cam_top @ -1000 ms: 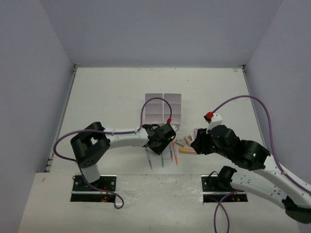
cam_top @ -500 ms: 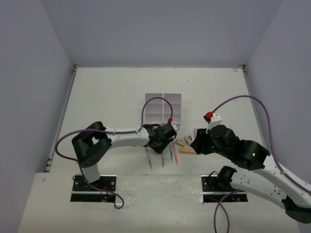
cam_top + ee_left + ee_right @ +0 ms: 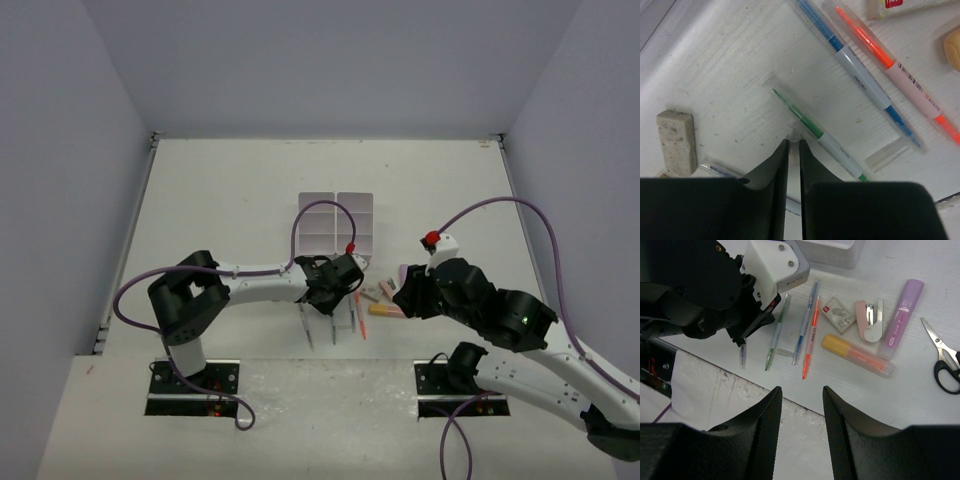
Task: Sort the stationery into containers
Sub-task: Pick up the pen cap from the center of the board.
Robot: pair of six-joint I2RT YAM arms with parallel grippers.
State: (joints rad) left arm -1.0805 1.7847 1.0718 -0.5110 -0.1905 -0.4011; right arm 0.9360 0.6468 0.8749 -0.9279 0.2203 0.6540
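Note:
The white six-compartment organizer (image 3: pixel 336 222) stands mid-table. The stationery lies in front of it. In the right wrist view I see a green pen (image 3: pixel 775 335), a blue pen (image 3: pixel 805 322), an orange pen (image 3: pixel 810 337), a labelled tan eraser (image 3: pixel 839 315), a pink piece (image 3: pixel 869 320), a purple marker (image 3: pixel 900 320), an orange marker (image 3: pixel 857 356) and black-handled scissors (image 3: pixel 942 357). My left gripper (image 3: pixel 793 142) is shut to a thin slit, its tips at the table beside the green pen (image 3: pixel 815 132). A grey pen (image 3: pixel 715 167) runs under its fingers. My right gripper (image 3: pixel 802 389) is open and empty above the front edge.
A speckled eraser (image 3: pixel 676 142) lies left of the left gripper. A loose clear cap (image 3: pixel 885 155) lies by the green pen. The rough front ledge (image 3: pixel 805 440) begins just below the pens. Grey walls close the table on three sides.
The left wrist has shifted very slightly. Nothing else has visibly moved.

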